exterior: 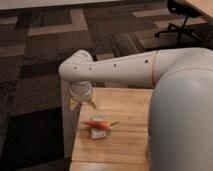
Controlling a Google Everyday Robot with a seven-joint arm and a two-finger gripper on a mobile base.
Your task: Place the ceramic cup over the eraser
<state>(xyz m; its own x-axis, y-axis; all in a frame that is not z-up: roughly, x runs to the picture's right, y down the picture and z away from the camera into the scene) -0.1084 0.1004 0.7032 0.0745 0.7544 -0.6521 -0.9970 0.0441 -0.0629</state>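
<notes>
gripper [83, 104]: up-left of eraser [98, 132], near; open or closed: cannot tell | ceramic cup: not distinguishable; pale form at gripper may be it | eraser: down-right of gripper; long axis roughly front-back; carrot [98, 123] lying across eraser's middle

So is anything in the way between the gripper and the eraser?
Yes. An orange carrot-like thing lies across the top of the eraser. The gripper hangs just above and left of them, over the wooden table.
</notes>
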